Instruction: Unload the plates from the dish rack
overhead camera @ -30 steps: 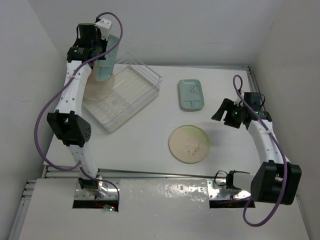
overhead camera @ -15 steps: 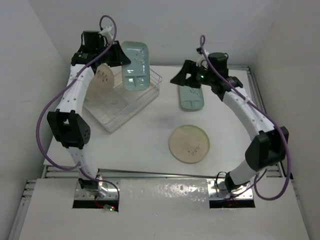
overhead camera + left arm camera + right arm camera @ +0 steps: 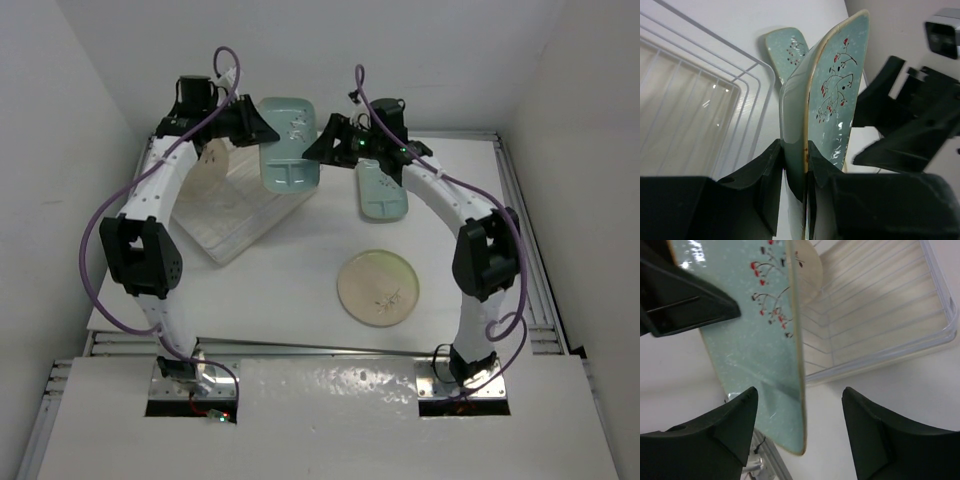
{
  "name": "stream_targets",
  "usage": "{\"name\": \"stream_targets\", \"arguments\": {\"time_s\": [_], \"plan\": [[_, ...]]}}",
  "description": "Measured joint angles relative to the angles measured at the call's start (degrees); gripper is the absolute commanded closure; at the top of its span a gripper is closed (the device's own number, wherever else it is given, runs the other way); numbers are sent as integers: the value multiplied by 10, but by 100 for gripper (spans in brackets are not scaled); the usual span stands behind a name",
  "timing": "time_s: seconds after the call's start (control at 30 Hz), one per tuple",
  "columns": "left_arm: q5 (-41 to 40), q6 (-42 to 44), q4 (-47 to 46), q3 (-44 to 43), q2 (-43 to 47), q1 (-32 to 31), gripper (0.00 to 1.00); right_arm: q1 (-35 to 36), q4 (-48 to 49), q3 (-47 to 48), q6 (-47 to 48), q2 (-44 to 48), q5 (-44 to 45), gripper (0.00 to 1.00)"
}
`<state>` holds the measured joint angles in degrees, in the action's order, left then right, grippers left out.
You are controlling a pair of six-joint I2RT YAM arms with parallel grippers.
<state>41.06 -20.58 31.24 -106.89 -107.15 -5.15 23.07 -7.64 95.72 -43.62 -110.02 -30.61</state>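
My left gripper is shut on a long side of a pale blue-green rectangular plate, holding it on edge in the air over the right corner of the clear dish rack. The left wrist view shows both fingers pinching the plate. On the plate's other side, my right gripper is open. Its fingers straddle the plate's free side without touching it. A round cream plate leans inside the rack. A second blue-green plate and a yellow-green round plate lie on the table.
The right arm reaches over the blue-green plate lying on the table and hides part of it. The rack's ribbed base fills the left of the left wrist view. White walls close in at the back and on both sides.
The left arm carried the blue-green plate rightward and lowered it a little. The right arm swung from the table's right side across to the plate's free side.
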Motion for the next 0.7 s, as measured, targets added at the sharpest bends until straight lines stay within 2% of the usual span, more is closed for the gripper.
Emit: {"name": "stream_targets", "arguments": {"time_s": [0.03,0.13,0.17,0.27,0.3,0.4,0.43,0.47,0.53,0.7], "plan": [[4,-4,-2,2,0,-1,100,0,8,0,-5,-10,-3,44],[16,-14,-15,9,1,-5,100,2,42,0,-25,-31,-16,57],[18,-18,-20,13,2,-6,100,3,57,0,-34,-35,-20,67],[23,-30,-37,25,3,-9,100,7,107,-8,-58,-42,-32,86],[27,-35,-42,27,3,-8,100,7,123,-17,-68,-41,-41,100],[28,-42,-49,29,3,-4,98,5,175,-44,-94,-40,-51,100],[28,-41,-49,30,3,-4,91,5,186,-52,-99,-38,-52,100],[27,-41,-48,31,3,-4,76,5,189,-54,-101,-37,-52,100],[17,-35,-43,31,3,-6,57,4,189,-57,-99,-35,-54,100],[-41,-6,-15,18,3,-13,35,-9,127,-57,-91,-33,-66,100]]}}
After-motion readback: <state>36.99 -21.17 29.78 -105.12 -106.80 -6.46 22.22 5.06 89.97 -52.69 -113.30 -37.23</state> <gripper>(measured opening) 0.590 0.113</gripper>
